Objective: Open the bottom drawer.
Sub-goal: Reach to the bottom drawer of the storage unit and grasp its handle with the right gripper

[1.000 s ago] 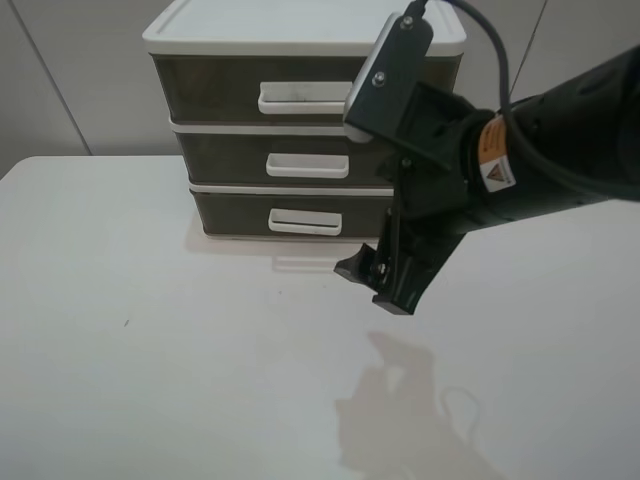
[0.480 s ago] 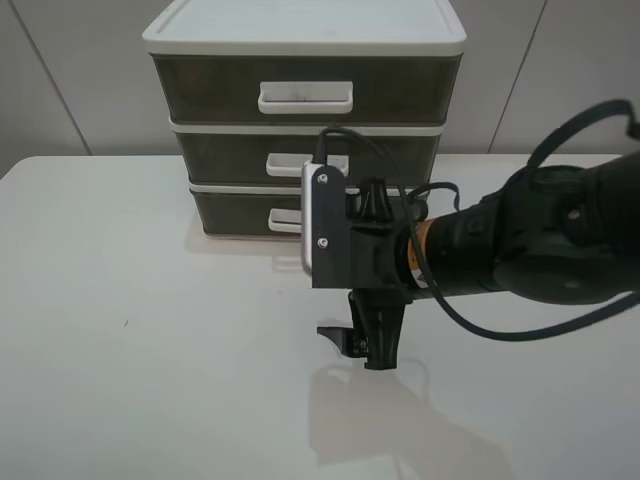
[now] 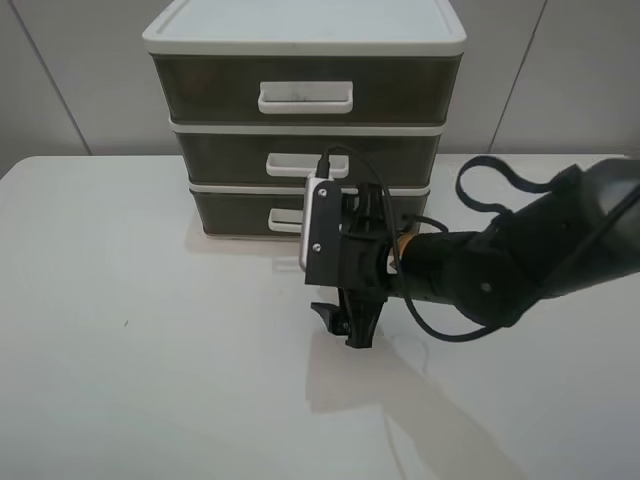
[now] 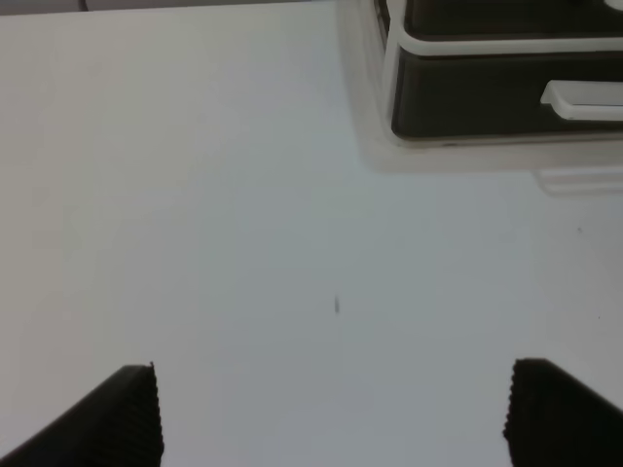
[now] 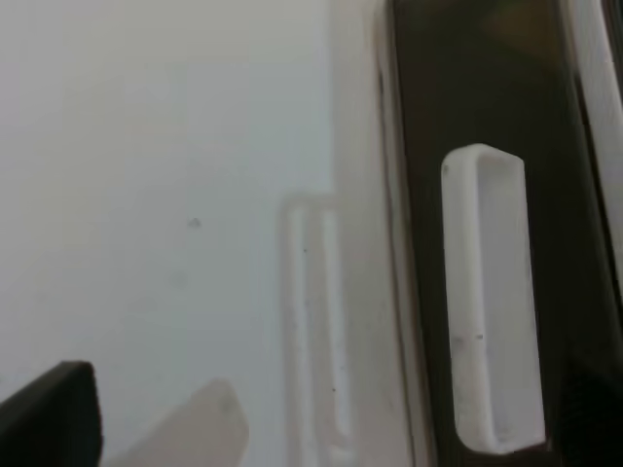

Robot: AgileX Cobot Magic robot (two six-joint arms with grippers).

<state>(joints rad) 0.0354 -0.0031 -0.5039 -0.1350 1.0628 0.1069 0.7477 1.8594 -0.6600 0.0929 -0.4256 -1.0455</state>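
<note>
The three-drawer unit (image 3: 305, 110) stands at the back of the white tabletop (image 3: 150, 380), and the bottom drawer (image 3: 240, 212) is its lowest tier, resting right on the tabletop and closed flush with the two drawers above. Its front is smoky brown with a white loop handle (image 3: 283, 220), partly hidden in the high view by the right arm's camera mount.

The right arm (image 3: 500, 270) reaches in from the right and across the middle, so the right gripper (image 3: 343, 325) hangs low over the tabletop just in front of the bottom drawer, rolled onto its side. Its fingers (image 5: 49, 413) are spread apart and hold nothing. In the right wrist view the handle (image 5: 487, 302) lies close ahead, between the fingers' lines, not touched, with its pale reflection on the tabletop beside it.

The left gripper (image 4: 336, 418) shows only in its own wrist view. Its fingers (image 4: 127, 418) are released wide, nothing between them but bare tabletop. It hovers well apart from the unit, whose lower corner and bottom drawer (image 4: 467, 92) sit far ahead and to one side.
</note>
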